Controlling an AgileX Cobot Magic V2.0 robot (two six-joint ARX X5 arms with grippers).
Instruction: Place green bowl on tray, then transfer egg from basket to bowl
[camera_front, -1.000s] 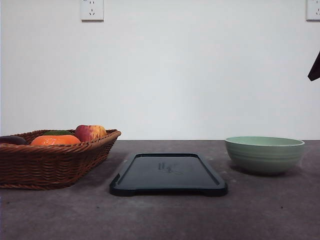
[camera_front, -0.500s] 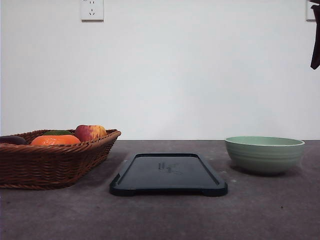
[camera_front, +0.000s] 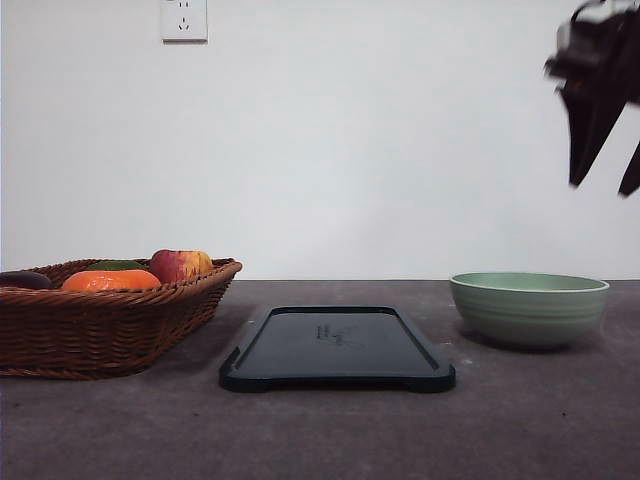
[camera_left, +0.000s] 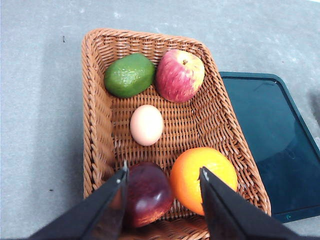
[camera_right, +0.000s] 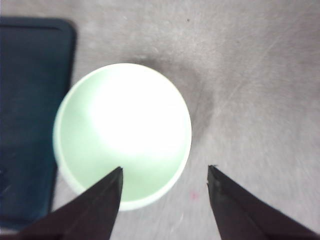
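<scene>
From my seat at the controls, nearest me on the grey table (camera_front: 320, 430) is a wide bare strip, open room before anything starts. Next back, the tray (camera_front: 337, 347) lies flat at the centre, nothing on it, with clear gaps on either side. To its left sits the basket (camera_front: 105, 320), cut by the frame edge; to its right the green bowl (camera_front: 529, 308) stands upright on the table, apart from the tray and not on it.

On my left wrist view I see the left gripper (camera_left: 162, 177) with its fingers spread wide, holding nothing, hovering over the basket's near end. The egg (camera_left: 146, 125) lies loose in the middle of the basket, with a green fruit (camera_left: 129, 75) and an apple (camera_left: 179, 75) beyond it and a dark red fruit (camera_left: 147, 192) and an orange (camera_left: 202, 172) nearer the fingers.

On my right wrist view the right gripper (camera_right: 165, 175) is also spread apart and empty, above the bowl's rim on the side away from the tray.

Behind everything is a plain white wall (camera_front: 330, 150) with a socket (camera_front: 184, 19).

Against the earlier frames, the right arm has come well into the front view at upper right, blurred, high above the bowl; the bowl, tray and basket have not shifted
</scene>
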